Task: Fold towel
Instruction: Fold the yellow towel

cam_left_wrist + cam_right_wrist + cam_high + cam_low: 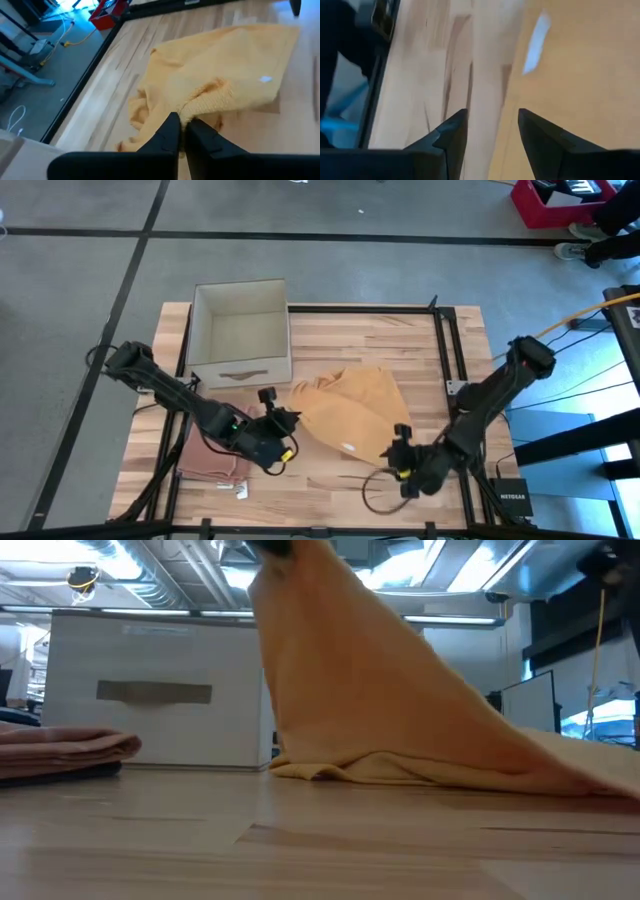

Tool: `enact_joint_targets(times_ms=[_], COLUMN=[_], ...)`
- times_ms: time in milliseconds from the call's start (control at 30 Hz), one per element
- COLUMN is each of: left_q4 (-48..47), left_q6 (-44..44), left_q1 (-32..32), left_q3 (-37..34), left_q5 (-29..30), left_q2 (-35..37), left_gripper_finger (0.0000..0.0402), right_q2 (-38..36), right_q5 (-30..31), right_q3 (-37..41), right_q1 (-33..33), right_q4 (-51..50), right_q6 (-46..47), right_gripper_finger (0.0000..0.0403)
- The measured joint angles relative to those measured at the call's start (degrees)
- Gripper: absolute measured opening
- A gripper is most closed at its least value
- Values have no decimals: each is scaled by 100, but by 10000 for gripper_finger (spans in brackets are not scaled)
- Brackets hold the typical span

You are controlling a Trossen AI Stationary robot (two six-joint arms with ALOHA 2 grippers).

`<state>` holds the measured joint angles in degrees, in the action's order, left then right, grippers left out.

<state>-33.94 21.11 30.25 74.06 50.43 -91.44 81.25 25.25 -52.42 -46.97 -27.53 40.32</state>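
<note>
A yellow towel [350,412] lies mid-table, and its left part is pulled up into a peak [300,600] while the rest stays on the wood. My left gripper [287,421] is shut on that raised part, seen at the low view's top edge [272,548]. My right gripper [399,438] hovers open just off the towel's near right edge. In its wrist view [490,131] bare wood shows between the fingers. The towel [570,75] with its white label [538,30] lies beside them. My left gripper pinches a bunched edge of the towel [199,104] between its two fingers, which slant down from the table's left. Several gathered layers show at the fingertips [172,125]. The held part is lifted. The cloth slopes down from it, with its far and right parts [560,765] on the table.
A white open box [240,330] stands at the back left. A folded pink towel [212,460] lies near the front left. A cable loop [378,492] hangs from my right gripper. Black frame rails [445,340] run along the table's right and far sides.
</note>
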Motion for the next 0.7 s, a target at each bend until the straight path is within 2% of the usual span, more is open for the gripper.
enact_joint_targets(times_ms=[167,333,400,700], left_q4=[3,4,5,11], left_q6=[102,103,102,103], left_q1=[63,58,58,60], left_q3=[-2,-2,-4,-57], left_q5=[4,5,5,-39], left_q2=[83,85,85,85], left_gripper_finger=[8,13,11,12], right_q2=[651,1257,1390,1756], right_q5=[-261,-1613,-1885,-1744], right_q3=[1,1,4,32], right_q1=[-286,-320,-294,-288], right_q4=[88,-488,-825,-1098], right_q6=[335,930,1192,1186], right_gripper_finger=[179,179,179,178])
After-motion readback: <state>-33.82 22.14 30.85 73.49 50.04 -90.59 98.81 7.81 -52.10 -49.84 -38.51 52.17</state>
